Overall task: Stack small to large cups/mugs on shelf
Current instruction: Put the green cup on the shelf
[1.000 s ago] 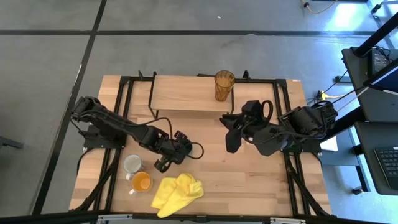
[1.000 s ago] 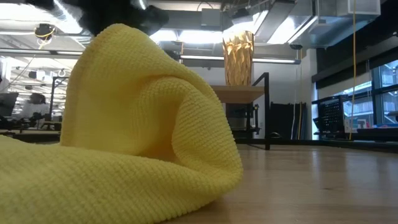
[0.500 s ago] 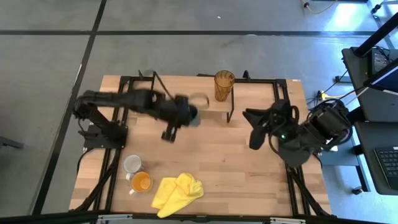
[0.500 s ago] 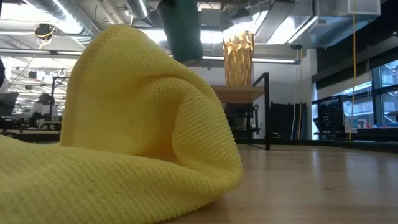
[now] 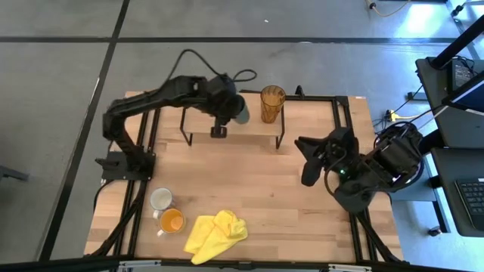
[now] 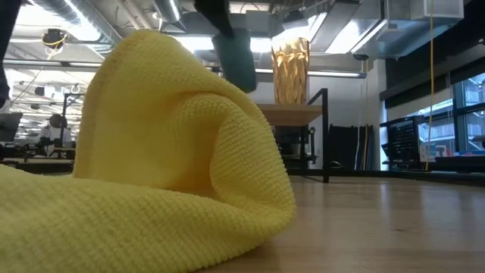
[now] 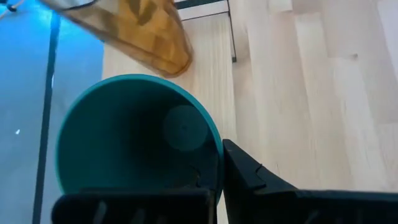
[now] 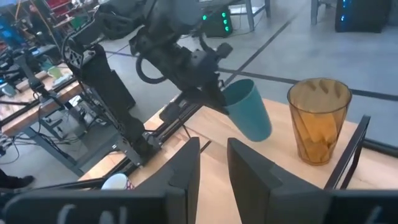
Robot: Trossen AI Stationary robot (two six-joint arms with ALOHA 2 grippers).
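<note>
My left gripper (image 5: 229,115) is shut on the dark green cup (image 5: 241,113) and holds it in the air over the shelf (image 5: 200,113), just left of the amber tumbler (image 5: 272,103). The tumbler stands on its base on the shelf's right end. The white-grey mug (image 5: 160,199) and the small orange mug (image 5: 172,221) stand on the table near its front left. My right gripper (image 5: 308,165) hangs open over the table's right half with nothing between its fingers. My left gripper pinches the cup's wall at the rim (image 7: 216,163), one finger inside the mouth and one finger (image 7: 249,180) outside. The fingers slant down from the table's left. The cup (image 8: 249,112) hangs clear of the shelf, tilted, base lowest.
A crumpled yellow cloth (image 5: 215,233) lies near the front edge beside the mugs and fills most of the low view. The shelf stands on thin black legs (image 5: 281,132) at the table's far side. Bare wood lies between the shelf and the cloth.
My left gripper has risen from beside the two mugs and swung toward the far edge, carrying the green cup lifted clear to a spot over the shelf next to the tumbler. My right gripper has drawn back toward the table's right edge.
</note>
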